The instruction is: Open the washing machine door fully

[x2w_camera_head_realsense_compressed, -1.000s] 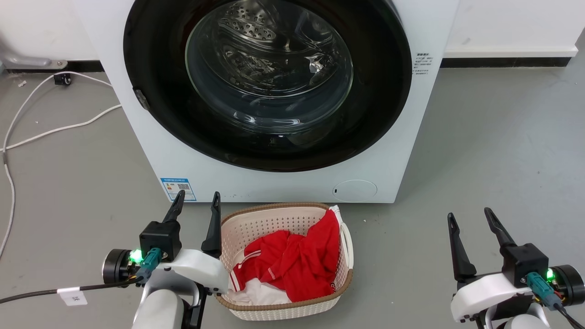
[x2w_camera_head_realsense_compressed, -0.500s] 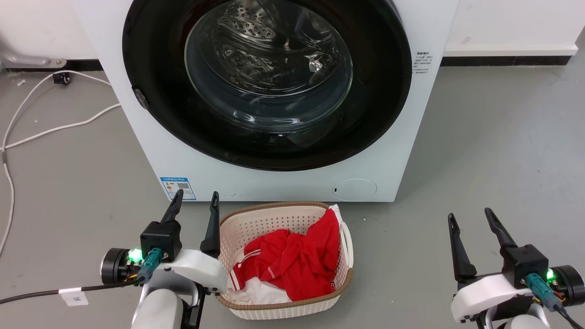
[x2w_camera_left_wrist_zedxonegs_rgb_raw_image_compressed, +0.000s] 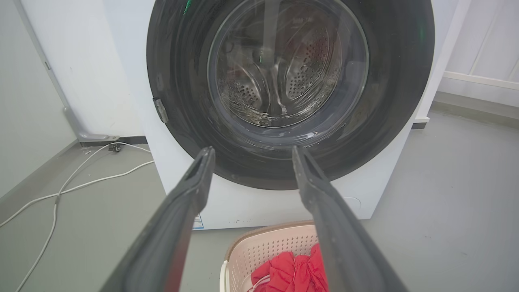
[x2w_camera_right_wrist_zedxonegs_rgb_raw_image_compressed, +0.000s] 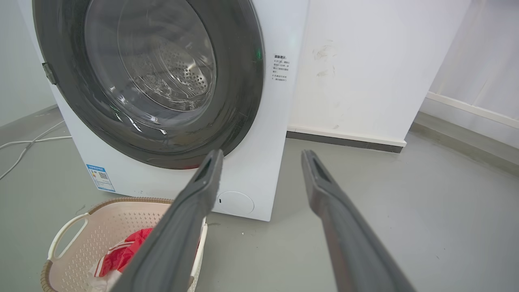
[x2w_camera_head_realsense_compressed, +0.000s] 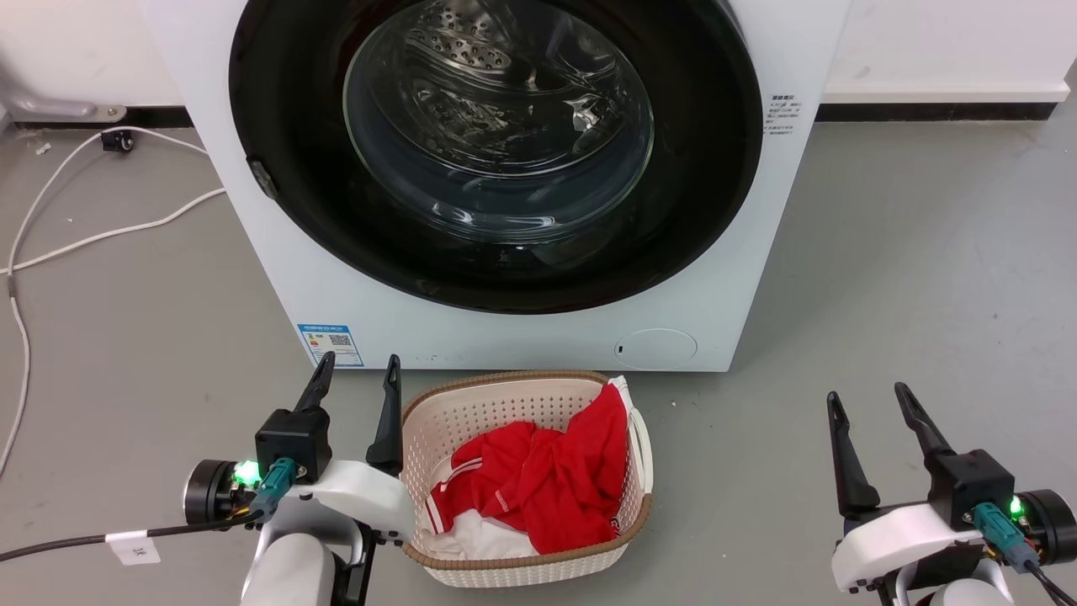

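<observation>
Basket (x2w_camera_head_realsense_compressed: 471, 412) of red clothes (x2w_camera_head_realsense_compressed: 538, 484) fronts washing machine door (x2w_camera_head_realsense_compressed: 336, 210)

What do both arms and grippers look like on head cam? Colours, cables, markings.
Matching pair. Left gripper and right gripper: two long tapered dark fingers on a black block, glossy white wrist shell, black round cap with green light, teal connector. Left's black cable carries a white tag.
</observation>
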### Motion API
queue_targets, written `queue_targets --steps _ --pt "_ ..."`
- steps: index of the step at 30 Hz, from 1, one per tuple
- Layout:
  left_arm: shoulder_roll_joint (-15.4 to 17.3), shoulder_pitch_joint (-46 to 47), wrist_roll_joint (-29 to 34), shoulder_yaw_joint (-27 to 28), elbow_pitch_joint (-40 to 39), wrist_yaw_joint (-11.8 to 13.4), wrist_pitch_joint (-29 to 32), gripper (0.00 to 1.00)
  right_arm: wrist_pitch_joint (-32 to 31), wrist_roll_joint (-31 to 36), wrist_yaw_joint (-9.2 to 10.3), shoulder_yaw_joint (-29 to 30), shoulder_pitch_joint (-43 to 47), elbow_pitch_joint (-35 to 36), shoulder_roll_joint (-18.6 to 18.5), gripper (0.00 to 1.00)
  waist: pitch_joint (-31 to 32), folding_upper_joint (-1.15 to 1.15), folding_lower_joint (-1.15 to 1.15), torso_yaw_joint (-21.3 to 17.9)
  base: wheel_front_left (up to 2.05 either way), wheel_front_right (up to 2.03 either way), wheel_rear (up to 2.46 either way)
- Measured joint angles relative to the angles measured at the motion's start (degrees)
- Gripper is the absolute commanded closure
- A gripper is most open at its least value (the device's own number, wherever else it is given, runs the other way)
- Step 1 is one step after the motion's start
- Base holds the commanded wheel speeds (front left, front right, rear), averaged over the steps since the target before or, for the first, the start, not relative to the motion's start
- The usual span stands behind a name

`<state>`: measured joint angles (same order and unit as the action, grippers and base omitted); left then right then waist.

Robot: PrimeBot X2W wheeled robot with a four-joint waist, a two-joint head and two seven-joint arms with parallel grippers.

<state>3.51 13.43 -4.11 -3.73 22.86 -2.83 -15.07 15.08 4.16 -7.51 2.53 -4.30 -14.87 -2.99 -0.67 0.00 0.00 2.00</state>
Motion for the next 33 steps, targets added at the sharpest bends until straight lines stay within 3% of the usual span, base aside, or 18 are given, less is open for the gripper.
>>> queue_targets --steps 1,2,3,8,12,14,21,22,23,24,29,33 --pt "-0.01 0.0 0.0 0.04 0.0 -0.02 0.0 0.0 0.0 -0.76 0.0 -0.01 -0.03 -0.08 0.0 0.24 0.01 0.0 0.0 0.01 0.0 0.0 0.0" --pt "-0.01 0.0 0.0 0.07 0.01 -0.03 0.0 0.0 0.0 -0.9 0.0 -0.03 -0.03 -0.16 0.0 0.56 0.03 0.0 0.0 0.02 0.0 0.0 0.0" --pt "-0.01 0.0 0.01 0.09 0.03 -0.04 0.0 0.0 0.0 -1.25 0.0 -0.15 -0.03 -0.19 0.0 1.0 0.05 0.0 0.0 0.04 0.0 0.0 0.0" --pt "-0.05 -0.01 0.01 0.2 0.02 -0.18 0.0 0.0 0.0 -2.53 0.0 -0.18 -0.05 0.02 0.0 1.0 0.02 0.0 0.0 0.03 0.0 0.0 0.0" --pt "-0.1 -0.01 0.08 0.26 -0.01 0.04 0.0 0.0 0.01 -8.38 0.0 -0.03 -0.19 0.89 0.01 1.0 -0.07 0.0 0.0 -0.01 0.0 0.0 0.0" --pt "-0.12 -0.01 0.08 0.32 -0.02 0.04 0.0 0.0 0.01 -16.51 0.0 0.43 -0.34 1.21 0.02 1.0 -0.11 0.0 0.0 -0.03 0.0 0.0 0.0" --pt "-0.21 -0.01 0.07 0.52 -0.04 0.05 0.0 0.0 -0.43 -63.51 0.01 0.91 -1.59 0.57 0.07 1.0 -0.31 0.0 0.0 -0.26 0.0 0.0 0.0" --pt "-0.21 -0.01 0.07 0.52 -0.04 0.05 0.0 0.0 -0.43 -63.51 0.01 0.91 -1.59 0.57 0.07 1.0 -0.31 0.0 0.0 -0.26 0.0 0.0 0.0" --pt "-0.22 -0.01 -0.01 0.55 -0.04 0.04 0.0 0.0 -1.09 -75.49 0.01 2.01 -1.97 0.99 0.08 1.0 -0.52 0.0 0.0 -0.29 0.0 0.0 0.0" --pt "-0.22 -0.01 -0.02 0.55 -0.03 0.03 0.0 0.0 -1.43 -80.09 0.02 2.71 -2.14 1.33 0.08 1.0 -0.64 0.0 0.0 -0.3 0.0 0.0 0.0" --pt "-0.27 0.13 -0.19 0.71 -0.37 -0.01 0.0 0.0 -4.69 -96.49 0.02 7.27 -4.01 2.96 0.1 1.0 -1.66 0.0 0.0 -0.38 0.0 0.0 0.0" --pt "-0.33 0.9 -0.6 1.08 -1.11 0.09 -0.01 0.0 -8.34 -103.87 0.02 11.32 -7.65 0.49 -1.03 1.0 -3.08 0.0 0.0 -0.61 0.0 0.0 0.0"
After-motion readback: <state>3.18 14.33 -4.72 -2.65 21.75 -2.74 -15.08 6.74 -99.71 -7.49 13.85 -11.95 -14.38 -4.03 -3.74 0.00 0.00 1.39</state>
